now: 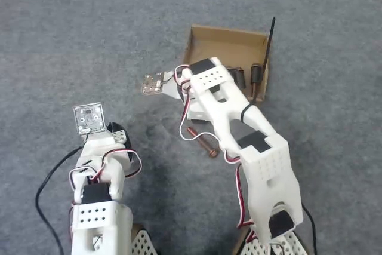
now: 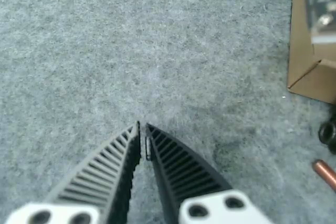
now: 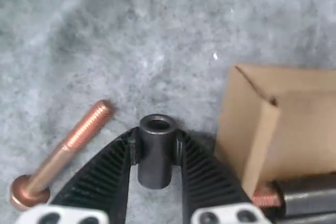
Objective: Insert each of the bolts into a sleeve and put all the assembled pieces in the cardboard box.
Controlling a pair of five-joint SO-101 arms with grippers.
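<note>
left gripper point(image 2: 143, 127): black ribbed jaws nearly closed, a thin slit between the tips; nothing held; well apart from the box, low over the table, on the side of the box the arms stand on
table: grey felt-like surface point(image 1: 89, 40); carries the box and the loose bolt
loose bolt: copper-coloured metal bolt with a round flanged head point(image 3: 63, 152); lies flat on the table, outside the box and near its closest corner; threaded end turned toward the box, head away from it; touches neither box nor sleeve; seen from above at point(image 1: 202, 141)
right gripper point(image 3: 156, 135): black ribbed jaws part open, clamped on the two sides of the sleeve; just beside the box, outside its wall
sleeve: short dark metal cylinder with a bore through it point(image 3: 156, 157); gripped between the right jaws, open bore end past the fingertips; just beside the outer corner of the box, not inside it; bolt's threaded end close by, apart
box: small open-topped brown cardboard box point(image 1: 230, 39); sits on the table; right arm reaches up to its near wall
assembled piece: dark sleeve with a copper bolt through it point(image 1: 256, 77); inside the box, against the wall farthest from the left gripper; copper thread shows at one end point(image 3: 265, 195)
</note>
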